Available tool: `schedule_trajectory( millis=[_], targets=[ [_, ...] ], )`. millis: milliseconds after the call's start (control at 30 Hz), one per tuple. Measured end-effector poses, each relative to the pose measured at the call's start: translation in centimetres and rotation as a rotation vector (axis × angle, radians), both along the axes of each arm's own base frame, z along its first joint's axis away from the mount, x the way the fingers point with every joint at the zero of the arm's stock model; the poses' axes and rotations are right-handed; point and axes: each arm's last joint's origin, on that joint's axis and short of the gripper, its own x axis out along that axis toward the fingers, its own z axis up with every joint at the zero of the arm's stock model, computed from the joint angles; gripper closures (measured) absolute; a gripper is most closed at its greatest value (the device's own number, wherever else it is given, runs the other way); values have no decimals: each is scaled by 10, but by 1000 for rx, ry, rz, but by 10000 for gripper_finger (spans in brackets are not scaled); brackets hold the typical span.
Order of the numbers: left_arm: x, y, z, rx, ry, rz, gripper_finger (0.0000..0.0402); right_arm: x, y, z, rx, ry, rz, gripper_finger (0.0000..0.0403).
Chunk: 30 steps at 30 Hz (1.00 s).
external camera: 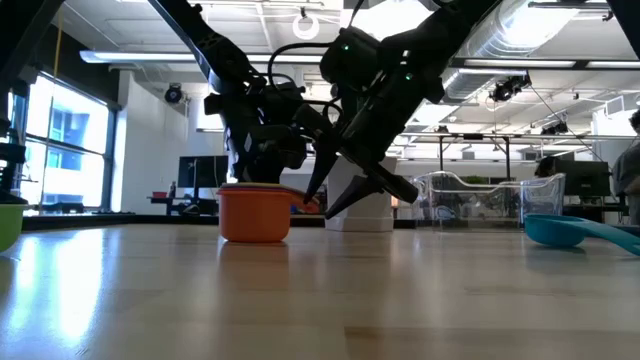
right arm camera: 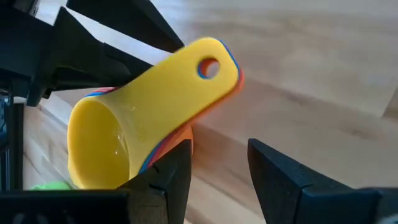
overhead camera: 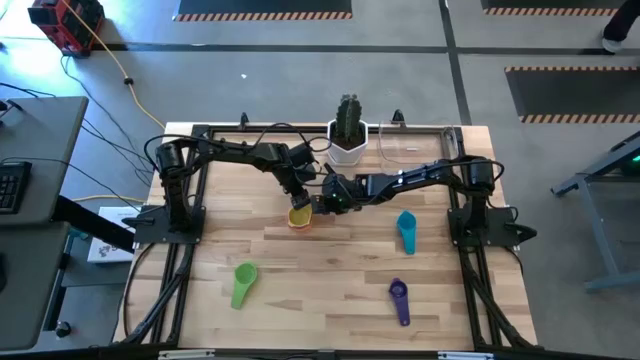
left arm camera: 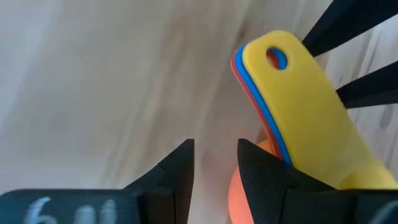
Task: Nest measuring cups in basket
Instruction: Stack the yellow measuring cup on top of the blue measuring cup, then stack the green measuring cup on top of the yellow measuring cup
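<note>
Three nested measuring cups, yellow in blue in orange-red (overhead camera: pixel 300 217), stand on the table's middle, their handles (right arm camera: pixel 205 68) stacked and sticking out level. My left gripper (left arm camera: pixel 216 146) is open beside the stack, with bare table and the edge of the orange-red cup between its fingers. My right gripper (right arm camera: pixel 219 146) is open too and comes from the right, its gap under the handles' free end. A teal cup (overhead camera: pixel 406 232), a green cup (overhead camera: pixel 243 283) and a purple cup (overhead camera: pixel 399 300) lie apart on the wood. The clear basket (overhead camera: pixel 420 145) stands at the far edge. My left gripper has one finger (left arm camera: pixel 267 180) close against the orange-red cup's wall (left arm camera: pixel 239 199), slanting down from the far left; I cannot tell whether it touches. My right gripper has one finger (right arm camera: pixel 177 168) beside the cup's wall under the handles (right arm camera: pixel 180 134); touching or not, I cannot tell.
A white pot with a cactus (overhead camera: pixel 347 140) stands at the far edge, just behind both grippers and left of the basket. Bare wood lies in front of the stack, between the green and purple cups.
</note>
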Motion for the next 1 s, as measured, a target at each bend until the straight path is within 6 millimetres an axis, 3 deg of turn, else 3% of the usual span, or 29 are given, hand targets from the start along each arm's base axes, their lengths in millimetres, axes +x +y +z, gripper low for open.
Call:
schedule_trajectory(
  millis=[267,467,733,1000],
  targets=[
    [2,-16,-1,-9,37,-45,289,1,20,0,20,1,7,253],
    [-5,-14,7,31,87,-6,289,-1,29,5,20,6,19,253],
    [-23,-9,45,141,66,27,289,-13,40,19,21,61,21,253],
    [-57,-19,92,222,83,64,289,-27,59,42,13,67,-13,253]
  ],
)
